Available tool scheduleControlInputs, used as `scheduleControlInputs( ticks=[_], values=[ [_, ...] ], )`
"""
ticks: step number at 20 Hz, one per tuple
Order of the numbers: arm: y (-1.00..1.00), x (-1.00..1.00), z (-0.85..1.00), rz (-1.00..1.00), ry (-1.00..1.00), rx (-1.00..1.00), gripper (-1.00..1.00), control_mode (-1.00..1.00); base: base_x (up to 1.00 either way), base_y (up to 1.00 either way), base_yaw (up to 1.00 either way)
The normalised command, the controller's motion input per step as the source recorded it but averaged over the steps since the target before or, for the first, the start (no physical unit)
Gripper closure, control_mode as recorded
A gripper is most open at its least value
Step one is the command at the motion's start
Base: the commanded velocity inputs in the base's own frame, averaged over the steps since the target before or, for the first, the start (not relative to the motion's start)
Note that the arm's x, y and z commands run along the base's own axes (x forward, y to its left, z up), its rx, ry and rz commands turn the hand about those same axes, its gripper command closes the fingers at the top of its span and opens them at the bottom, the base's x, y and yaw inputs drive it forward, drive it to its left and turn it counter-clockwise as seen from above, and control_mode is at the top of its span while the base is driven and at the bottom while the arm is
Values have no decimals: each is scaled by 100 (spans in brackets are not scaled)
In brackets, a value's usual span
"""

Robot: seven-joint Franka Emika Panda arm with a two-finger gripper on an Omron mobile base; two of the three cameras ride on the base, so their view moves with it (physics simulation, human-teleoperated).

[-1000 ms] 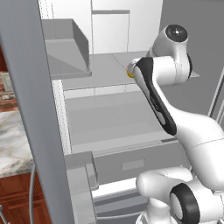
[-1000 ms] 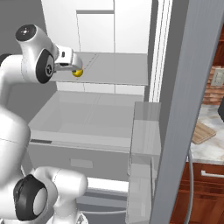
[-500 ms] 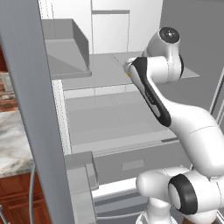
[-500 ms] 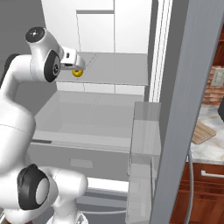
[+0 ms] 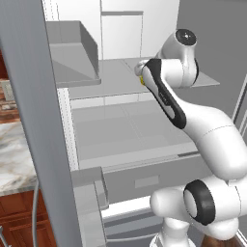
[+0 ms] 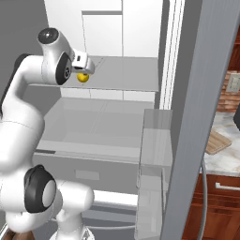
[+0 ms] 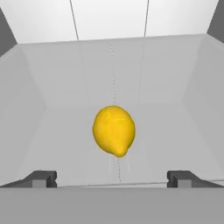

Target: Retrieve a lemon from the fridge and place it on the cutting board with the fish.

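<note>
The lemon [image 7: 113, 130] lies alone on a white-grey shelf [image 6: 122, 75] inside the open fridge [image 5: 120, 135]. In the hand view it sits dead ahead, between and just beyond my two dark fingertips [image 7: 41, 178]. My gripper [image 7: 111, 179] is open and holds nothing. From the right base view the gripper [image 6: 87, 71] hovers right over the lemon [image 6: 83, 78]. A yellow sliver of the lemon [image 5: 143, 82] peeks out from behind my arm in the left base view. A corner of the cutting board [image 6: 218, 142] shows on the counter at the right. The fish is out of view.
Open fridge doors stand close on both sides: one door [image 5: 29, 106] at the left and one door [image 6: 197, 122] with a bin [image 6: 152, 150] at the right. A lower shelf and a closed drawer [image 5: 144, 178] lie beneath my arm. Marble counter [image 5: 14, 164] flanks the fridge.
My arm has shifted a little, bringing the hand closer over the shelf. The lemon has stayed in place and the jaws have stayed wide.
</note>
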Motion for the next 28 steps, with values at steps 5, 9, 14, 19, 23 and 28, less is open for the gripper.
scheduleControlInputs(
  ticks=[5,9,14,19,23,28],
  values=[
    [0,17,-1,-1,0,-2,-100,-100,0,0,0],
    [0,31,-2,-2,0,-2,-100,-100,0,0,0],
    [0,5,-8,-2,0,0,-100,-100,0,0,0],
    [0,8,-16,0,2,0,-100,-100,0,0,0],
    [0,28,-24,0,4,0,-100,-100,0,0,0],
    [0,33,-19,0,3,0,-100,-100,0,0,0]
  ],
)
